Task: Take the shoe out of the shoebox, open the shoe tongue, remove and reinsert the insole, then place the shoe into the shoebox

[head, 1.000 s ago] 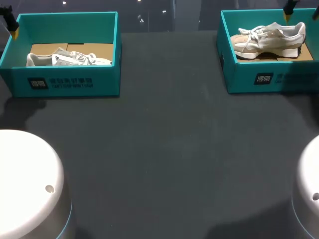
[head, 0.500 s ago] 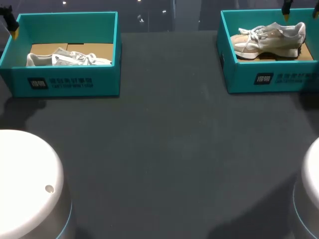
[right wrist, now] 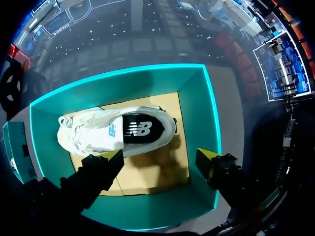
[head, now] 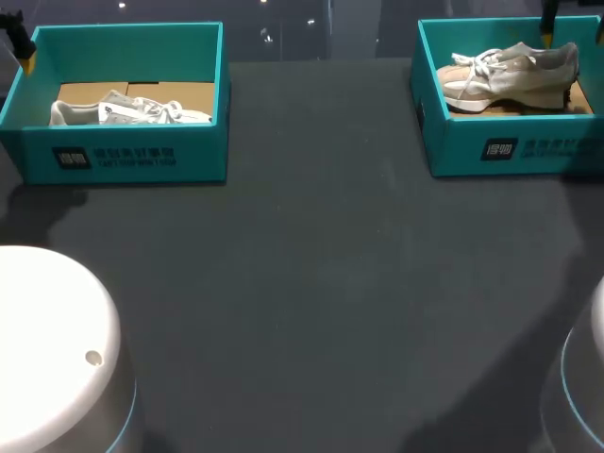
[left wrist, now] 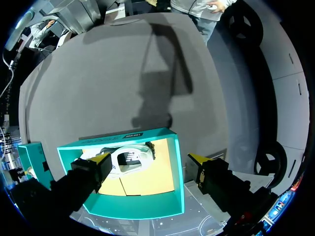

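Observation:
Two teal shoeboxes stand at the table's far side. The left shoebox [head: 123,156] holds a white shoe [head: 127,111] lying along its front wall. In the right shoebox [head: 510,146] a beige shoe [head: 510,71] rests on the cardboard floor. My left gripper [left wrist: 150,162] hangs open high above the left shoebox [left wrist: 123,206], with the white shoe [left wrist: 129,161] below its fingers. Above the right shoebox [right wrist: 197,98] my right gripper [right wrist: 160,156] is open, and the beige shoe [right wrist: 115,132] lies just ahead of its fingertips. Neither gripper touches a shoe.
The dark table [head: 321,274] stretches bare between and in front of the boxes. My arms' white rounded housings sit at the lower left [head: 47,349] and lower right [head: 590,377] corners. One yellow fingertip [head: 26,61] shows beside the left box's far corner.
The right arm's white housing has slid toward the right edge of the head view, and its yellow tip over the right box shifted slightly. The left arm and both shoes have kept still.

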Robot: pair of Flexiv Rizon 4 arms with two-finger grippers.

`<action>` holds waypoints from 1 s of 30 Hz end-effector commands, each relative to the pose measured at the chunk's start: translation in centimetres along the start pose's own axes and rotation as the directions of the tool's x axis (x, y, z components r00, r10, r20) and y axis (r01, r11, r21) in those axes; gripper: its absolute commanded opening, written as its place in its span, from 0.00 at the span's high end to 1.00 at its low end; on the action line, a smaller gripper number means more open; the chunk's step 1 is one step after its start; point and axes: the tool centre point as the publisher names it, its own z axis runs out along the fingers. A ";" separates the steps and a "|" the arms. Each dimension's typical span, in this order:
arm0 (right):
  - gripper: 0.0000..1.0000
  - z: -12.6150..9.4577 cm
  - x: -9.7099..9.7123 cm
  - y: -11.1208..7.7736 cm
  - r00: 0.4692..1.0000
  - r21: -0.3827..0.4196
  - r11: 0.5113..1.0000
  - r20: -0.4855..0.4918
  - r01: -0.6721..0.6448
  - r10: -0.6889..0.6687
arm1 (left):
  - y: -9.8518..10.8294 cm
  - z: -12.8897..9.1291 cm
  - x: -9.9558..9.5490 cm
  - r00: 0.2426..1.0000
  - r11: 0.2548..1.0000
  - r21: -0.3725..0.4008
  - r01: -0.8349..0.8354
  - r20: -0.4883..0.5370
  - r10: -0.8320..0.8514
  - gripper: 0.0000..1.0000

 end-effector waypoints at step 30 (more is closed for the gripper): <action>0.25 9.1 -1.5 2.2 0.996 0.127 0.991 -0.092 0.031 -0.020 | -0.1 0.0 0.0 1.000 1.000 -0.001 0.000 -0.003 0.000 0.00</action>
